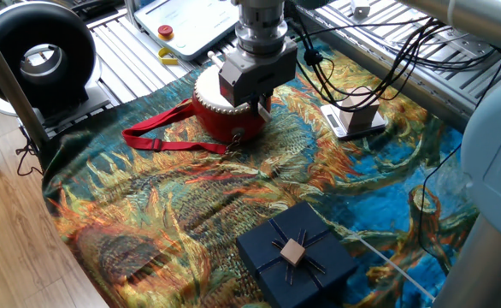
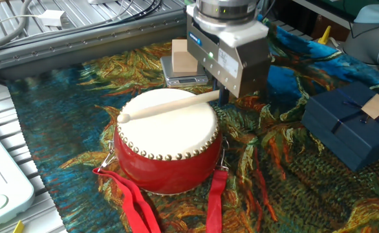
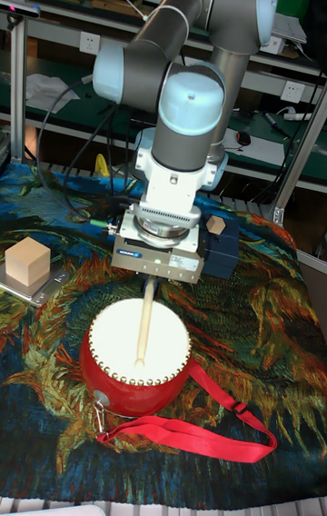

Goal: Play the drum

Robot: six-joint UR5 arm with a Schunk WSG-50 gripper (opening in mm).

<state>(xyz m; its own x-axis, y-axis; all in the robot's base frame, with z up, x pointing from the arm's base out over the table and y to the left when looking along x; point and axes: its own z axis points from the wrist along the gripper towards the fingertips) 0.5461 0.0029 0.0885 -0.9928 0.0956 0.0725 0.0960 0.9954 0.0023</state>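
Gripping a pale wooden drumstick (image 2: 167,107), the two-finger gripper (image 2: 223,97) is clamped on its handle w/ the tip lying across the cream skin of the squat red studded drum (image 2: 167,145) just below. Risk: a shallow angle mutes the hit, or the stick slips.

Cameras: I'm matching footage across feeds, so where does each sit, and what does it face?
One fixed view: high, over the cloth's floor-side corner, facing the drum; gripper and wrist show.
The other fixed view: raised, looking down on the drum from close by, strap nearest; gripper holding the drumstick.
Tall fixed view: in front, facing the whole arm.
All share drum and gift box.
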